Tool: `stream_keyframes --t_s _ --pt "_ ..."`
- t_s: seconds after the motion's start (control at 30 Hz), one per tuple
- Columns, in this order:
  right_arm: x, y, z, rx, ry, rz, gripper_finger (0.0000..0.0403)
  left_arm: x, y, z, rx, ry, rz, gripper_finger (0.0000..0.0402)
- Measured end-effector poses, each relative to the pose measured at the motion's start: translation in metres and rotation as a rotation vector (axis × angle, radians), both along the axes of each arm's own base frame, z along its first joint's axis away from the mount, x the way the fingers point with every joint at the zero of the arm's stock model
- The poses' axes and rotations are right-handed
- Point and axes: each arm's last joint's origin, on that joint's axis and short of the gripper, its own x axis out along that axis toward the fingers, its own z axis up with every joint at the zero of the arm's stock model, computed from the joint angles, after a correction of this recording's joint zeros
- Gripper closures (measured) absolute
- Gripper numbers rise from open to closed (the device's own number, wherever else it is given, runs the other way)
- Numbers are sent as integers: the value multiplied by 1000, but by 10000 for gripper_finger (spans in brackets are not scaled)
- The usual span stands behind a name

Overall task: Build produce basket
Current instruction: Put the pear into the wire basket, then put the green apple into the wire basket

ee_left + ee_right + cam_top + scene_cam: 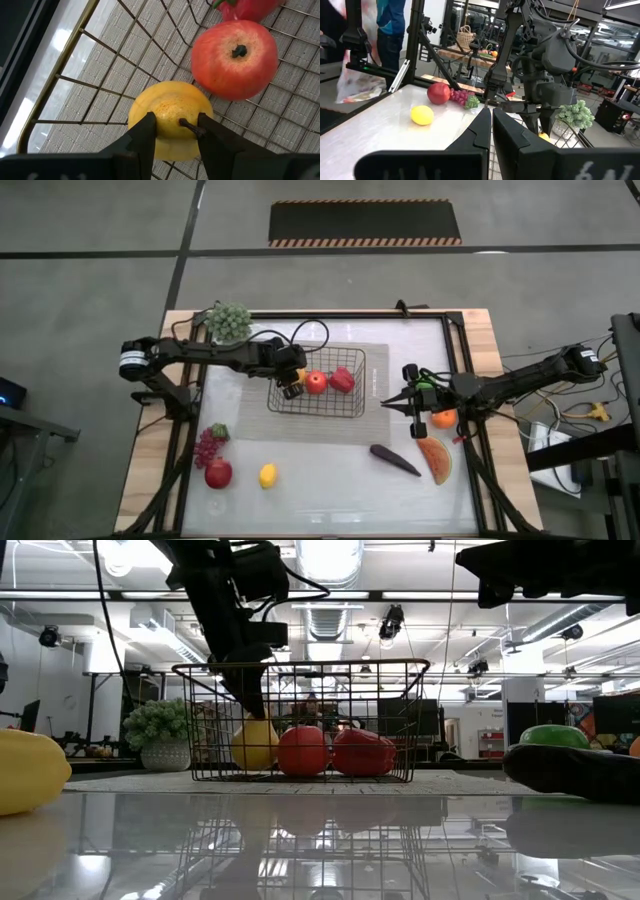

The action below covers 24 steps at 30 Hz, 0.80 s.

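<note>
Basket (pixel 352 402) mid-surface, holding pear (pixel 170 117), red apple (pixel 234 59), red pepper (pixel 342 379) | left end effector (pixel 175 131) inside basket (at its left end), fingers clamped on pear's stem end | right end effector (pixel 388 404) hovering right of basket, fingers together, empty | lemon (pixel 267 475) on surface
</note>
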Motion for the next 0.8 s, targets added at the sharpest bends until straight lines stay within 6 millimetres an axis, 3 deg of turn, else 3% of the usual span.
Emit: stream_keyframes --t_s 0.2,0.57,0.8 --pt "0 0 0 0 0 0 394 0 0 0 0 0 -1 286" --pt "0 0 0 0 0 0 394 -1 0 1 -2 8 -2 193" --pt "0 0 0 6 2 0 394 -4 -3 28 -7 14 -12 185"
